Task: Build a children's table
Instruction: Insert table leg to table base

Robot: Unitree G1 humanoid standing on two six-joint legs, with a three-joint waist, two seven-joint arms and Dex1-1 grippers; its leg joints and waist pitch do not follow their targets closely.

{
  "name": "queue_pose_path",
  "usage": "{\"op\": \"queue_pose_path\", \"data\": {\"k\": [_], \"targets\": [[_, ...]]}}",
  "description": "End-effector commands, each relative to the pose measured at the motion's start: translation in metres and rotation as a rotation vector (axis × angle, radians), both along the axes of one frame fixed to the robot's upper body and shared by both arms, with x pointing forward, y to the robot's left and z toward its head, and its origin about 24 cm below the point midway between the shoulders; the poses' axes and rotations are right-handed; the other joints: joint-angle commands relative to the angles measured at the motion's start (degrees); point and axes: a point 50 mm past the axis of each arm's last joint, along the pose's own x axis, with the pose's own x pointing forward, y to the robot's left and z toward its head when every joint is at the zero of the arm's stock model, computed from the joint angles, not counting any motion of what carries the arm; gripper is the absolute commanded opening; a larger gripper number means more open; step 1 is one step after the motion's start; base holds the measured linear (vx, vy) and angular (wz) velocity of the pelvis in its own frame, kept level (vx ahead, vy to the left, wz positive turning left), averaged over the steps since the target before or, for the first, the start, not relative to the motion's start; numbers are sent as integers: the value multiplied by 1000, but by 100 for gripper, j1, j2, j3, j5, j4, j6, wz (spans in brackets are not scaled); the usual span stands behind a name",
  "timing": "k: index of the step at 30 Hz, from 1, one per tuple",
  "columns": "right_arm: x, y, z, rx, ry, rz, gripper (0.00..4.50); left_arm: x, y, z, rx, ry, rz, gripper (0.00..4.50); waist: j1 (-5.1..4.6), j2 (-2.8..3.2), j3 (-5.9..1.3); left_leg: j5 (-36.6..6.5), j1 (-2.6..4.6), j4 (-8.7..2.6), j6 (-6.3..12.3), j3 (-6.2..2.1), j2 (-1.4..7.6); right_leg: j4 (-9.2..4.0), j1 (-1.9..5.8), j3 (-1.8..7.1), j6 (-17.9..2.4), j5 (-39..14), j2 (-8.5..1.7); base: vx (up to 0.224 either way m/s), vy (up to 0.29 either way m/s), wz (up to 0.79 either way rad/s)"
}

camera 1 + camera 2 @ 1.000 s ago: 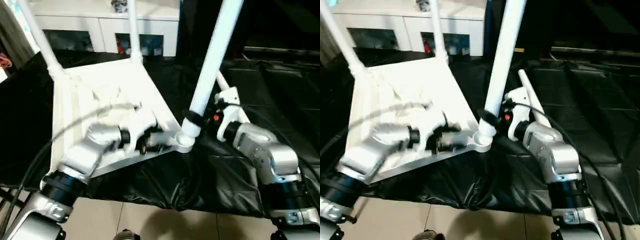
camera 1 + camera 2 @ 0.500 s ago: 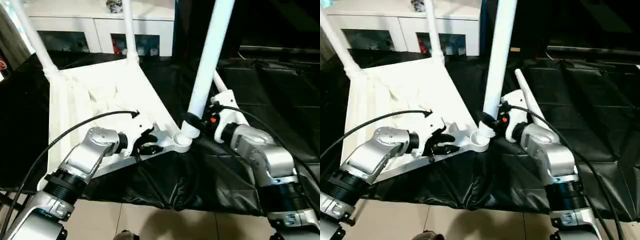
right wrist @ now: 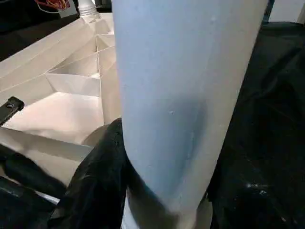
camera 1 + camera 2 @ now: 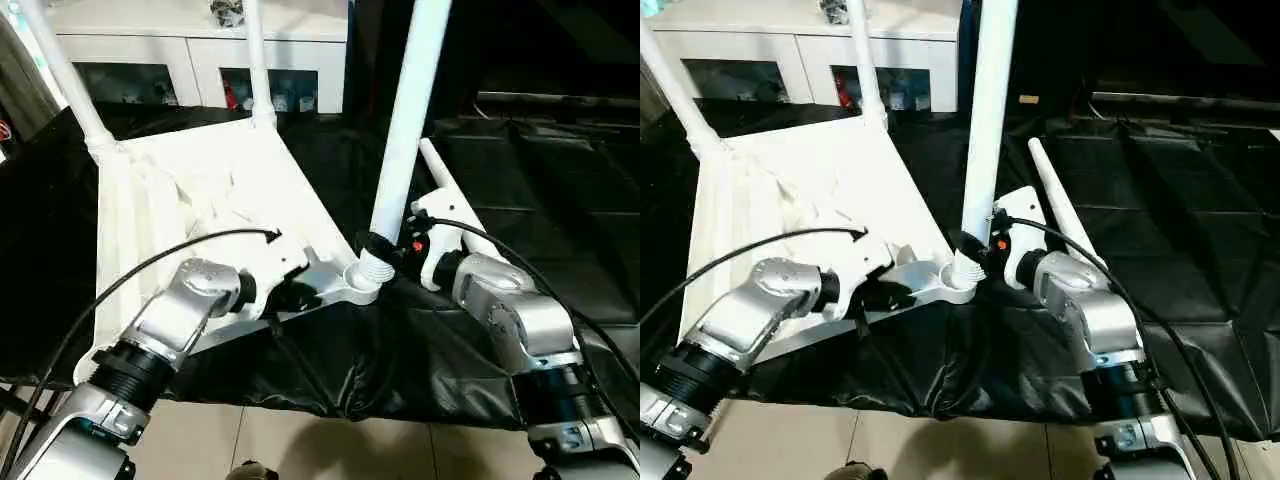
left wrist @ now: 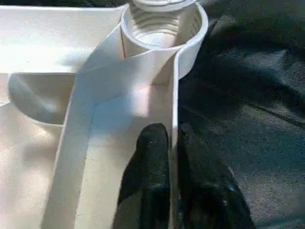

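On the black work table (image 4: 470,340), the tabletop (image 4: 210,190) lies underside up with legs standing in its corners.
Nearest me, the left gripper (image 5: 172,143) pinches the tabletop's thin rim, one finger on each side, just short of the near corner socket (image 5: 164,28). The right gripper (image 4: 385,248) clasps a leg (image 4: 405,120) held just over that socket, its black fingers (image 3: 102,176) wrapped around the tube low down. Two more legs (image 4: 258,60) rise from the far corners, and a fourth leg (image 4: 1060,205) lies flat on the cloth beside the right arm.
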Motion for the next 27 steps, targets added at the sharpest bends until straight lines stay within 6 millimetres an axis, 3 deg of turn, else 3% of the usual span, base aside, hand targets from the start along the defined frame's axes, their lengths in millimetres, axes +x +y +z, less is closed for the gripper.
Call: {"op": "queue_pose_path", "data": {"k": [1,9,10,15,16,18,27], "targets": [[4,4,10,-2,-44,12,188,2,4,-1,33,-9,9,9,-21,10,-445,-1513,175,-414,-135,-96,225,-470,213,324,-929,-1535,-427,0,0,0],[5,10,7,-3,-24,53,188,4,3,2,-14,-5,13,0,-27,6,-443,-1555,176,-411,-136,-93,224,-478,206,324,-948,-1591,-432,0,0,0],[5,10,6,-8,-18,63,188,4,2,2,-25,-6,13,0,-28,-24,-444,-1525,169,-413,-126,-92,226,-477,212,325,-945,-1570,-430,0,0,0],[4,13,0,-33,16,99,188,4,1,4,-62,-9,9,0,-19,-4,-453,-1426,165,-409,-95,-91,229,-453,213,325,-983,-1415,-429,0,0,0],[5,13,-1,-38,21,101,188,4,0,4,-66,-13,11,0,-24,-46,-449,-1414,161,-412,-91,-86,229,-458,214,326,-992,-1426,-428,0,0,0],[6,14,-3,-48,29,100,188,5,0,5,-74,-19,15,0,-22,-25,-447,-1424,165,-403,-83,-84,223,-461,213,327,-989,-1502,-436,0,0,0],[13,13,-7,-47,42,81,188,12,-5,9,-139,-44,53,0,-29,-35,-432,-1541,170,-411,-103,-87,221,-498,203,325,-904,-1799,-444,0,0,0]]}}
